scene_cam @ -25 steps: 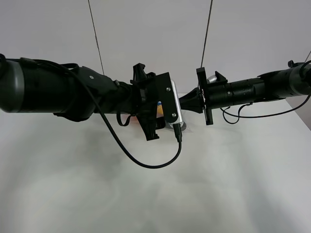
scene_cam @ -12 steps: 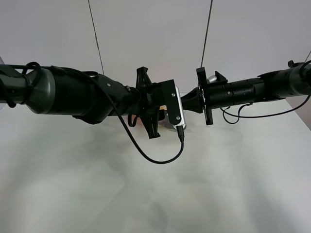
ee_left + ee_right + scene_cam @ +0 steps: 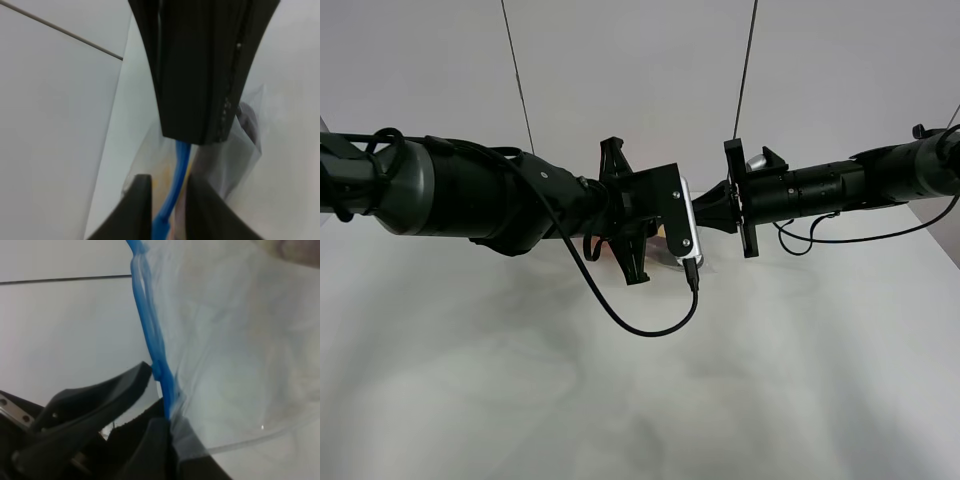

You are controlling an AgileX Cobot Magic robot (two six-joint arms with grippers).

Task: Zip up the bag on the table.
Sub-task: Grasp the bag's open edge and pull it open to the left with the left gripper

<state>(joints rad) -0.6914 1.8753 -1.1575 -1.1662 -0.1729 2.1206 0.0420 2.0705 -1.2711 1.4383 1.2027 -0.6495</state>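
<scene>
Left claw (image 3: 196, 139) and right claw (image 3: 162, 414) pinch the thin blue zip strip (image 3: 150, 335) of the clear crinkly plastic bag (image 3: 235, 350), apparently mid-zip; sliding one along seems next.

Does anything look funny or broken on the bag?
Yes. In the right wrist view the blue zip strip on the bag splits into two strands with a gap between them, so it isn't pressed shut there. Nearer the right claw, which pinches it, the strip runs as one line. Nothing looks torn or spilled.

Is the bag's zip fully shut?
No. In the right wrist view the blue zip strip parts into two strands away from the right hand.
</scene>
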